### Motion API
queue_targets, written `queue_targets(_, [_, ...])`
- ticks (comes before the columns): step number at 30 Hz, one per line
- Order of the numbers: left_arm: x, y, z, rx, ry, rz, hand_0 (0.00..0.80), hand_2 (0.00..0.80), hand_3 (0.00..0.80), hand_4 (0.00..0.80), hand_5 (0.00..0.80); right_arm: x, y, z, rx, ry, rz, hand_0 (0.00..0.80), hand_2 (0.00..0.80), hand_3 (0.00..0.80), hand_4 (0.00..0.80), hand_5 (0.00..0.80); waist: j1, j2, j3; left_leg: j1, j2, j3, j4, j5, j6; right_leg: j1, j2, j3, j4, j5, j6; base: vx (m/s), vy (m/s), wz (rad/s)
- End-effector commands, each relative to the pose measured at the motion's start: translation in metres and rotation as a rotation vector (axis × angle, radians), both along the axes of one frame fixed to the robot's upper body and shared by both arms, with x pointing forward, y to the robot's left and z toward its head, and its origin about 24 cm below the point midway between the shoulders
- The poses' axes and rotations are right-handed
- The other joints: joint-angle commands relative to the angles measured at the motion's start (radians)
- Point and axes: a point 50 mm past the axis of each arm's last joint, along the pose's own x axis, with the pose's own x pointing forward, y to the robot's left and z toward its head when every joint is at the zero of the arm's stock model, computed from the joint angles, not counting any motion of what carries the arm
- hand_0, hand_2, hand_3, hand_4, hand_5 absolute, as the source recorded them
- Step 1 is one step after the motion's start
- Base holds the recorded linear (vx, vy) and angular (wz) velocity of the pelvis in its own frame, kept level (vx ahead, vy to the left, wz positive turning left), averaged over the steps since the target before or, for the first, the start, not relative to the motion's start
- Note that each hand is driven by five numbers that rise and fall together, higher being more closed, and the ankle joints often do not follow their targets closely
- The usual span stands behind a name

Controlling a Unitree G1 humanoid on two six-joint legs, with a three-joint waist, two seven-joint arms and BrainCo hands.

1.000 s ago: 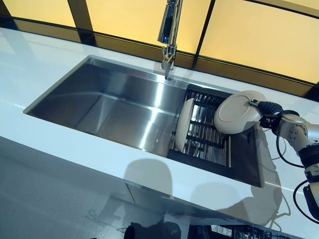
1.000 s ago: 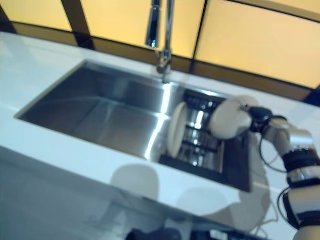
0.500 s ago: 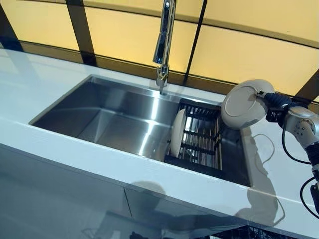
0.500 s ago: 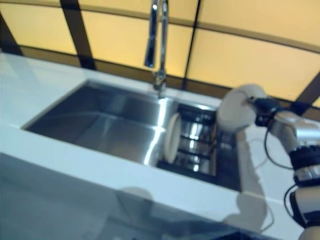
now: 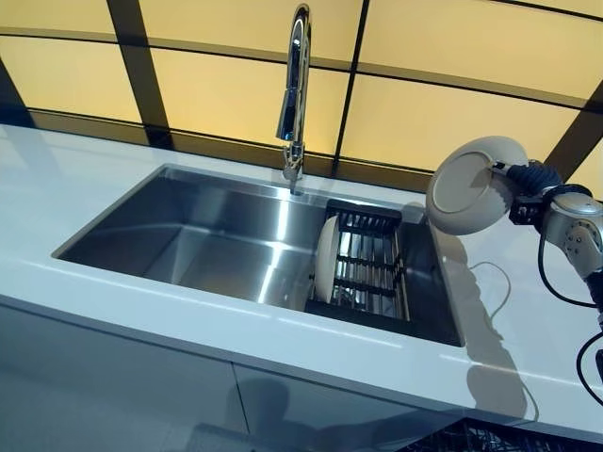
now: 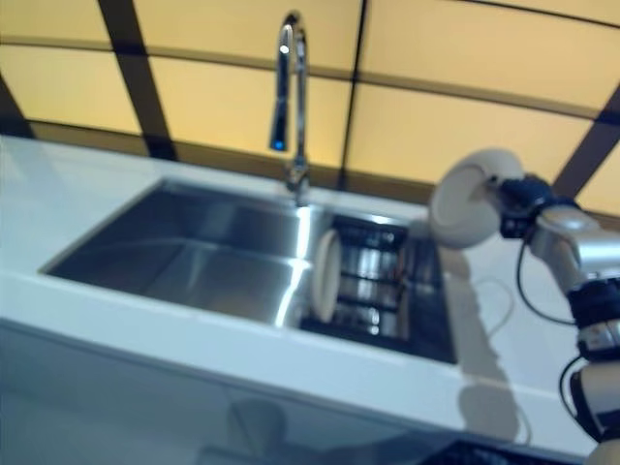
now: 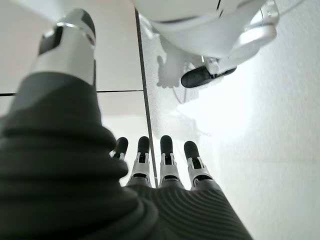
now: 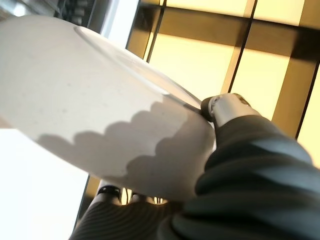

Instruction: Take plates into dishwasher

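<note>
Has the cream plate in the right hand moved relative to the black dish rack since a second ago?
Yes. The round cream plate in the right hand has lifted off the black dish rack, now up and right of it.

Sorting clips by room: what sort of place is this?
Most likely a kitchen: a steel sink set in a white counter, a tall faucet, and a dish rack holding a plate.

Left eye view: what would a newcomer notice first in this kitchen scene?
Probably the cream plate, held up in the air by the right robot hand above the white counter, right of the sink. Next, a second plate standing on edge in the dark rack at the sink's right end. The tall chrome faucet rises behind.
</note>
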Motion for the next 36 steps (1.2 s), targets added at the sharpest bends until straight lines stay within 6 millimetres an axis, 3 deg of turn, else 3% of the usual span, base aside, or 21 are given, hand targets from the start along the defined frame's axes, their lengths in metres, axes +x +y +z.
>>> queue_targets(1, [0.011, 0.027, 0.011, 0.148, 0.040, -0.052, 0.000, 0.000, 0.000, 0.000, 0.000, -0.014, 0.000, 0.073, -0.133, -0.241, -0.023, 0.800, 0.800, 0.800, 0.800, 0.800, -0.002, -0.045, -0.006, 0.019, -0.042, -0.033, 0.123, -0.147, 0.031, -0.117, -0.068, -0.019, 0.015, 0.180, 0.101, -0.213, 0.148, -0.21])
queue_targets(3, [0.010, 0.035, 0.013, 0.181, 0.052, -0.008, 0.000, 0.000, 0.000, 0.000, 0.000, -0.012, 0.006, 0.076, -0.137, -0.245, -0.012, 0.800, 0.800, 0.800, 0.800, 0.800, -0.006, -0.031, -0.013, 0.011, -0.042, -0.021, 0.101, -0.123, 0.039, -0.128, -0.038, -0.008, 0.076, 0.147, 0.084, -0.284, 0.159, -0.38])
queue_targets(4, [0.010, 0.037, 0.013, 0.187, 0.064, 0.015, 0.000, 0.000, 0.000, 0.000, 0.000, -0.013, 0.007, 0.081, -0.134, -0.256, -0.009, 0.800, 0.800, 0.800, 0.800, 0.800, -0.001, -0.013, -0.022, -0.008, -0.040, -0.013, 0.093, -0.107, 0.055, -0.116, -0.002, 0.006, 0.173, 0.076, 0.056, -0.284, 0.147, -0.39])
queue_targets(7, [0.003, 0.036, 0.010, 0.164, 0.082, 0.054, 0.000, 0.000, 0.000, 0.000, 0.000, -0.019, 0.000, 0.089, -0.131, -0.282, -0.003, 0.800, 0.800, 0.800, 0.800, 0.800, 0.018, -0.005, -0.043, -0.056, -0.053, -0.013, 0.113, -0.104, 0.079, -0.094, 0.026, 0.009, 0.273, 0.011, 0.022, -0.315, 0.114, -0.68])
queue_targets(10, [0.000, 0.037, 0.009, 0.153, 0.084, 0.066, 0.000, 0.000, 0.000, 0.000, 0.000, -0.021, -0.009, 0.089, -0.123, -0.298, -0.002, 0.800, 0.800, 0.800, 0.800, 0.800, 0.045, -0.016, -0.057, -0.113, -0.068, -0.011, 0.160, -0.106, 0.097, -0.040, 0.052, 0.042, 0.331, -0.003, 0.012, -0.268, 0.008, -0.46])
queue_targets(12, [0.004, 0.036, 0.010, 0.142, 0.054, 0.052, 0.000, 0.000, 0.000, 0.000, 0.000, -0.020, -0.010, 0.088, -0.121, -0.301, 0.015, 0.800, 0.800, 0.800, 0.800, 0.800, 0.083, -0.049, -0.065, -0.214, -0.086, 0.025, 0.225, -0.098, 0.105, 0.065, 0.080, 0.063, 0.268, -0.046, -0.002, -0.315, -0.061, -0.32])
queue_targets(15, [0.008, 0.035, 0.011, 0.145, 0.025, 0.049, 0.000, 0.000, 0.000, 0.000, 0.000, -0.017, -0.007, 0.089, -0.112, -0.313, 0.034, 0.800, 0.800, 0.800, 0.800, 0.800, 0.115, -0.066, -0.063, -0.276, -0.073, 0.078, 0.263, -0.094, 0.097, 0.129, 0.078, 0.015, 0.185, -0.095, -0.016, -0.261, -0.076, -0.51])
queue_targets(16, [0.015, 0.035, 0.014, 0.149, -0.007, 0.046, 0.000, 0.000, 0.000, 0.000, 0.000, -0.014, -0.004, 0.095, -0.109, -0.311, 0.037, 0.800, 0.800, 0.800, 0.800, 0.800, 0.134, -0.077, -0.065, -0.291, -0.073, 0.093, 0.246, -0.077, 0.082, 0.172, 0.095, 0.001, 0.108, -0.143, -0.027, -0.292, -0.102, -0.57])
queue_targets(20, [0.026, 0.025, 0.014, 0.149, -0.041, -0.017, 0.000, 0.000, 0.000, 0.000, 0.000, -0.015, -0.007, 0.100, -0.086, -0.323, 0.016, 0.800, 0.800, 0.800, 0.800, 0.800, 0.131, -0.082, -0.075, -0.285, -0.087, 0.105, 0.185, -0.046, 0.083, 0.173, 0.125, 0.015, 0.103, -0.148, -0.040, -0.262, -0.081, -0.24])
queue_targets(26, [0.021, 0.028, 0.013, 0.199, -0.042, 0.010, 0.000, 0.000, 0.000, 0.000, 0.000, -0.017, -0.009, 0.099, -0.090, -0.321, 0.006, 0.800, 0.800, 0.800, 0.800, 0.800, 0.121, -0.080, -0.084, -0.246, -0.124, 0.100, 0.061, 0.020, 0.075, 0.171, 0.178, 0.047, 0.127, -0.150, -0.057, -0.278, -0.055, -0.06])
queue_targets(29, [0.013, 0.031, 0.011, 0.223, -0.016, 0.021, 0.000, 0.000, 0.000, 0.000, 0.000, -0.018, -0.012, 0.097, -0.098, -0.310, 0.009, 0.800, 0.800, 0.800, 0.800, 0.800, 0.130, -0.065, -0.084, -0.258, -0.125, 0.100, 0.027, 0.066, 0.053, 0.166, 0.211, 0.065, 0.135, -0.146, -0.068, -0.242, -0.077, 0.02])
queue_targets(30, [0.003, 0.033, 0.008, 0.230, 0.000, 0.054, 0.000, 0.000, 0.000, 0.000, 0.000, -0.017, -0.012, 0.095, -0.112, -0.301, 0.020, 0.800, 0.800, 0.800, 0.800, 0.800, 0.139, -0.049, -0.075, -0.278, -0.123, 0.104, 0.017, 0.106, 0.026, 0.178, 0.232, 0.077, 0.125, -0.162, -0.079, -0.166, -0.064, -0.01])
queue_targets(32, [-0.003, 0.034, 0.007, 0.229, 0.017, 0.073, 0.000, 0.000, 0.000, 0.000, 0.000, -0.016, -0.011, 0.094, -0.128, -0.292, 0.021, 0.800, 0.800, 0.800, 0.800, 0.800, 0.149, -0.040, -0.068, -0.293, -0.120, 0.106, 0.013, 0.134, 0.008, 0.188, 0.244, 0.089, 0.114, -0.170, -0.087, -0.138, -0.055, -0.12])
queue_targets(33, [-0.011, 0.036, 0.006, 0.233, 0.032, 0.085, 0.000, 0.000, 0.000, 0.000, 0.000, -0.015, -0.010, 0.093, -0.146, -0.279, 0.021, 0.800, 0.800, 0.800, 0.800, 0.800, 0.159, -0.036, -0.050, -0.329, -0.122, 0.088, 0.020, 0.170, -0.011, 0.204, 0.251, 0.112, 0.090, -0.184, -0.098, -0.206, -0.049, -0.16])
queue_targets(34, [-0.012, 0.038, 0.007, 0.227, 0.023, 0.107, 0.000, 0.000, 0.000, 0.000, 0.000, -0.015, -0.009, 0.095, -0.162, -0.278, 0.026, 0.800, 0.800, 0.800, 0.800, 0.800, 0.169, -0.030, -0.031, -0.346, -0.123, 0.015, 0.065, 0.173, -0.018, 0.188, 0.251, 0.136, 0.076, -0.173, -0.105, -0.306, -0.022, -0.32])
queue_targets(35, [-0.009, 0.039, 0.008, 0.219, 0.008, 0.128, 0.000, 0.000, 0.000, 0.000, 0.000, -0.015, -0.008, 0.097, -0.175, -0.275, 0.030, 0.800, 0.800, 0.800, 0.800, 0.800, 0.169, -0.026, -0.023, -0.349, -0.115, -0.034, 0.114, 0.148, -0.015, 0.162, 0.244, 0.140, 0.076, -0.163, -0.106, -0.274, 0.016, -0.41])
queue_targets(36, [-0.007, 0.039, 0.009, 0.215, 0.001, 0.134, 0.000, 0.000, 0.000, 0.000, 0.000, -0.015, -0.008, 0.098, -0.180, -0.274, 0.030, 0.800, 0.800, 0.800, 0.800, 0.800, 0.169, -0.026, -0.022, -0.349, -0.112, -0.048, 0.128, 0.139, -0.013, 0.154, 0.240, 0.141, 0.077, -0.159, -0.105, -0.316, 0.053, -0.63])
